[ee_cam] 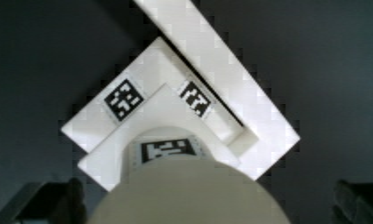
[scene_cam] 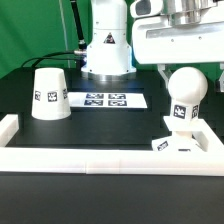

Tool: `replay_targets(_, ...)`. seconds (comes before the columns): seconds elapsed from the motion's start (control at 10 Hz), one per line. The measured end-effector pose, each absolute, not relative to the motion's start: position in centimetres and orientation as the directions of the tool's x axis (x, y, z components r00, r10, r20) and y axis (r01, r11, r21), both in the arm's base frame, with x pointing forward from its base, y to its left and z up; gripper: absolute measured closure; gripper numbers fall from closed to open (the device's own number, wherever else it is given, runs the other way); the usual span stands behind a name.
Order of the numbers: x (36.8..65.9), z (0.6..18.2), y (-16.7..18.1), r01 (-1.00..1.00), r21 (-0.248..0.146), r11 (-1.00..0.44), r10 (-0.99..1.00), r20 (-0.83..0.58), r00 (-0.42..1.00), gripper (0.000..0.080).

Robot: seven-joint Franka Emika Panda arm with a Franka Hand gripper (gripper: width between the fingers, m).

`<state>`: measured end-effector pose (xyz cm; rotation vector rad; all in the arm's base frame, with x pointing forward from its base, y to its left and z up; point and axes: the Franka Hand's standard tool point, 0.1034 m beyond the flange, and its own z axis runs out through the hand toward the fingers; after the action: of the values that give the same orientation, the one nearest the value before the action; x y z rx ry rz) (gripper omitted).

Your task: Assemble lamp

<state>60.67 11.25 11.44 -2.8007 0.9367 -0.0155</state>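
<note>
Dark and blurred, the two fingers (ee_cam: 37, 205) of the pincer (scene_cam: 188, 66) stand spread wide in the wrist view, one on each side of the round white bulb (ee_cam: 179, 188). A strip of black bench shows between each finger and the bulb, so the pincer pinches nothing. In the exterior view the pincer hangs at the bulb's (scene_cam: 186, 88) twelve o'clock, its open tips reaching down past the crown on either side, clear of it. The bulb stands upright, neck down, on the small square base (scene_cam: 178, 140), with a black-and-white tag low on its front. The wrist view shows two more tags on the top face of the base (ee_cam: 94, 125), either side of the neck. At the base's six o'clock in the exterior view runs the long white border rail (scene_cam: 100, 158), and the base lies right against it; the wrist view shows the same rail (ee_cam: 209, 40) running along one edge of the base. Out at about nine o'clock from the bulb, the marker board (scene_cam: 105, 99) lies flat on the bench (scene_cam: 120, 128), apart from the base. Farther out, near nine o'clock and well apart from the bulb, the tapered shade (scene_cam: 50, 94) stands on the bench wide mouth down, a tag on its wall facing the camera, just beside the marker board's end. At the marker board's twelve o'clock rises the arm's white pedestal (scene_cam: 106, 50).
</note>
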Motion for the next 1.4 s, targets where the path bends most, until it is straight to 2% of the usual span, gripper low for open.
replay_targets(0.1, 60.65, 11.41, 11.09, -0.516, -0.175, -0.839, -0.519, -0.028, 0.854, 0.01)
replay_targets(0.3, 60.65, 11.33, 10.56, -0.3, -0.131, -0.945, -0.306, 0.026, 0.952, 0.01)
replay_targets(0.6, 60.76, 11.36, 10.29, 0.015, -0.074, -0.997, 0.009, 0.071, 0.997, 0.01)
replay_targets(1.0, 60.89, 11.3, 10.22, 0.327, -0.035, -0.944, 0.323, 0.086, 0.943, 0.01)
replay_targets(1.4, 60.98, 11.35, 10.21, 0.532, -0.003, -0.847, 0.53, 0.083, 0.844, 0.01)
